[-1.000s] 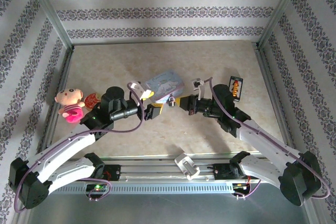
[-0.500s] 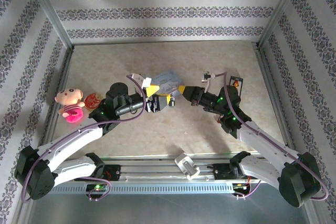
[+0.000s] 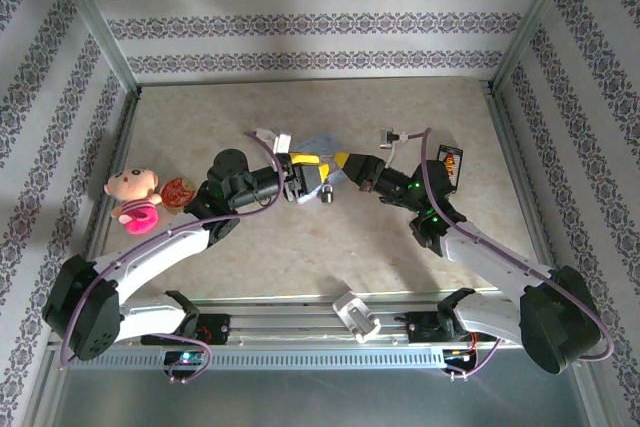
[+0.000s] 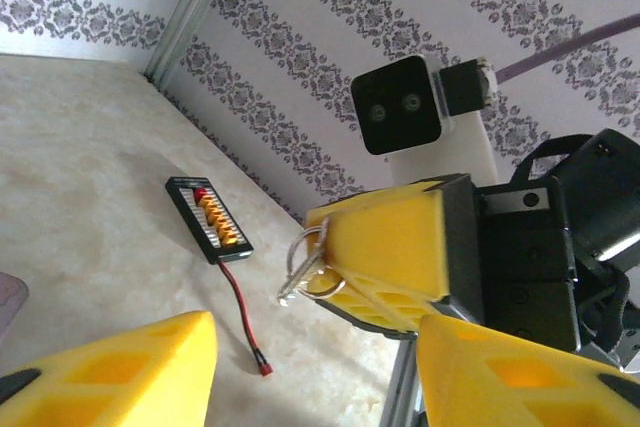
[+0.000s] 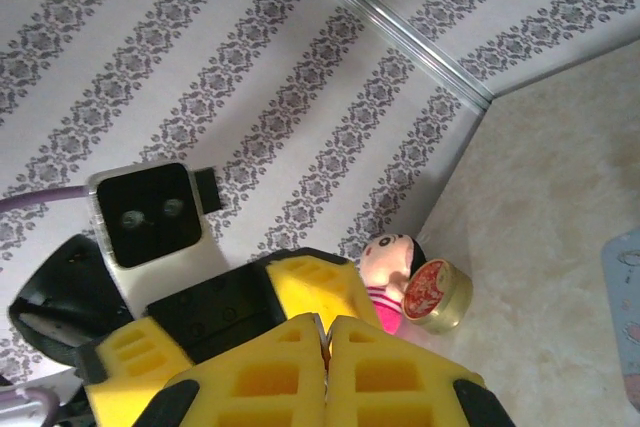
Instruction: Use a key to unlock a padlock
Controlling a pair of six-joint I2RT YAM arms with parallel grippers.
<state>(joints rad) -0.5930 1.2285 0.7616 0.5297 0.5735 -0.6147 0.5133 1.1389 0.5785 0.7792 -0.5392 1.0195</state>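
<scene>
Obs., standing by the counter [image 3: 400, 247]. Both arms meet just above the near edge of the tin [image 3: 318, 146].

Right end effector [image 5: 326, 332]: pads pressed together, pinching the key [image 4: 303, 267]. Its wire ring and a thin sliver of metal stick out past the tips. I cannot tell which end is the blade.

Key long axis: runs out from the pad tips toward the left end effector [image 4: 315, 342], tipped somewhat downward, i.e. roughly along the tin's near edge.

Left end effector: fingers spread wide, nothing between them. It faces the key head-on. My guess is that it is placed to re-grip the key or to steady the lock.

Padlock [image 3: 325, 194]: small dark item at the tin's near edge, just below the two tips. I cannot tell whether it hangs from the tin or lies loose. Keyhole direction is not readable.
</scene>
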